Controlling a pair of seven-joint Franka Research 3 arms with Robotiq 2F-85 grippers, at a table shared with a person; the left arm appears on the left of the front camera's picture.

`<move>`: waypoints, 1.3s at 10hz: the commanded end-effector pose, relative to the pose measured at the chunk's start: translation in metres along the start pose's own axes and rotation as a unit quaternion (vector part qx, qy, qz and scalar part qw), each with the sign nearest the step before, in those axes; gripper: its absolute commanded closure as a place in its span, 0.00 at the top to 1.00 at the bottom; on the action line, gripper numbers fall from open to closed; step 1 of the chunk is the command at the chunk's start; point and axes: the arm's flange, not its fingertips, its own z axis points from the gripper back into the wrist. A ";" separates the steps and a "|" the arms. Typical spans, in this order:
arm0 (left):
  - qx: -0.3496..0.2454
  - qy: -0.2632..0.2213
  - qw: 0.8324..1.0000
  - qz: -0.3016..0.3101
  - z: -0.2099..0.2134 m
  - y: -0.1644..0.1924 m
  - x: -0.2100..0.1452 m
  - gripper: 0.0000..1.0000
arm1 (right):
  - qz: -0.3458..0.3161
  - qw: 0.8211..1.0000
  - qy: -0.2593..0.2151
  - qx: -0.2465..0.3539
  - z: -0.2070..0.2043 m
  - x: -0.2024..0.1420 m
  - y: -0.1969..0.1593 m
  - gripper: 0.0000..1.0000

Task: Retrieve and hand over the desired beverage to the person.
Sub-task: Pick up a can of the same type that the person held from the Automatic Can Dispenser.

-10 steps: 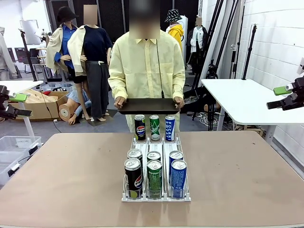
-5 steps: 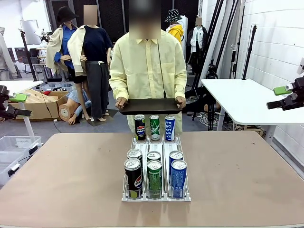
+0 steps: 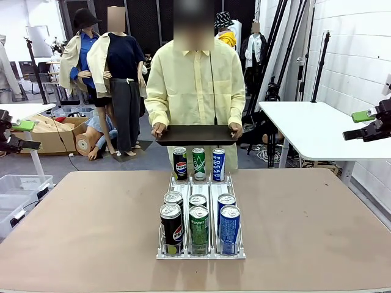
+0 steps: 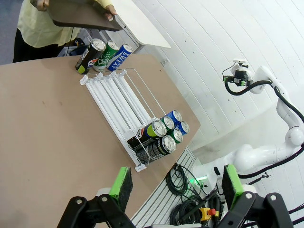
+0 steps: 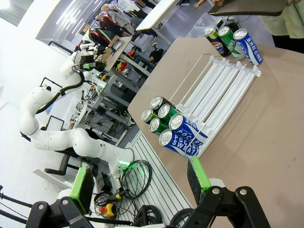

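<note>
While person (image 3: 195, 85) stood at 12 o'clock, left gripper (image 4: 176, 187), right gripper (image 5: 140, 183) both gaped empty; tight-packed cans (image 3: 198, 223) risked knocked neighbours.

Cans (image 3: 198, 223) in rack (image 3: 201, 251) mid-table (image 3: 85, 226); person (image 3: 195, 85) w/ tray (image 3: 195, 134) behind.

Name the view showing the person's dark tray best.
Front view: the whole dark tray shows, held at both ends by the person. Both wrist views crop it at their top edges; the right shows least.

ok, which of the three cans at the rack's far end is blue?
The rightmost can in the front view, Pocari Sweat; middle can green, left can black.
</note>
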 end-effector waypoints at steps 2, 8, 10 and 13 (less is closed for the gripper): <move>-0.009 -0.009 1.000 -0.001 0.001 -0.001 0.001 1.00 | 0.001 1.000 -0.003 0.006 0.000 0.001 0.000 1.00; -0.009 -0.009 1.000 -0.001 0.001 -0.001 0.001 1.00 | 0.002 0.998 0.053 -0.017 -0.033 0.004 0.005 1.00; -0.009 -0.009 1.000 -0.001 0.001 -0.001 0.001 1.00 | -0.005 0.995 0.094 -0.042 -0.064 0.004 0.006 1.00; -0.009 -0.009 1.000 -0.001 0.001 -0.001 0.001 1.00 | 0.008 0.985 0.131 -0.112 -0.115 0.003 0.014 1.00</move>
